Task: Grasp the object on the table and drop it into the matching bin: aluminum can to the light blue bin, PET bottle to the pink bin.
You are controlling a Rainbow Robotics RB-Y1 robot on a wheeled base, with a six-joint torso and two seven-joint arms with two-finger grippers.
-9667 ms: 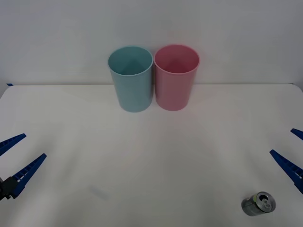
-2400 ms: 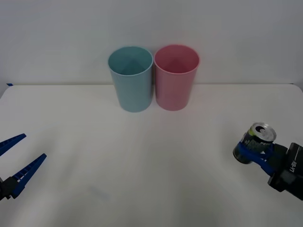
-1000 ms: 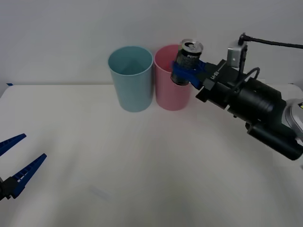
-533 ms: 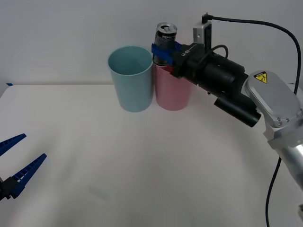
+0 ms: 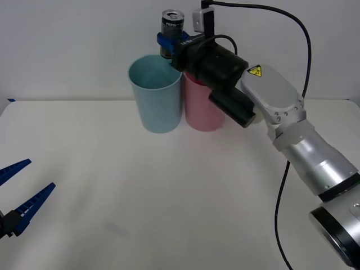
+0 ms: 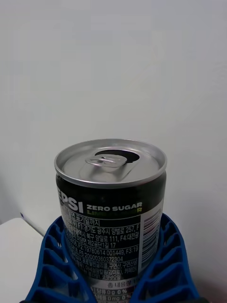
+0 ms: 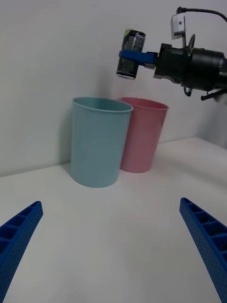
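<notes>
My right gripper [image 5: 169, 40] is shut on the aluminum can [image 5: 172, 27], a small dark can with a silver top and white lettering. It holds the can upright in the air above the far right rim of the light blue bin [image 5: 156, 95]. The pink bin [image 5: 203, 107] stands right beside that bin, partly behind my right arm. In the right wrist view the can [image 6: 111, 213] sits between my blue ribbed fingers [image 6: 54, 265]. The left wrist view shows the can [image 7: 131, 54] above and between the light blue bin [image 7: 98, 142] and the pink bin [image 7: 141, 135]. My left gripper [image 5: 19, 194] rests open at the table's near left.
Both bins stand at the far edge of the white table [image 5: 169, 197], against a plain white wall. My right arm [image 5: 292, 135] reaches diagonally across the table's right half from the near right.
The right gripper lifted the can from the table's near right, carried it up and left past the pink bin, and now holds it over the light blue bin's rim. The left arm has stayed still.
</notes>
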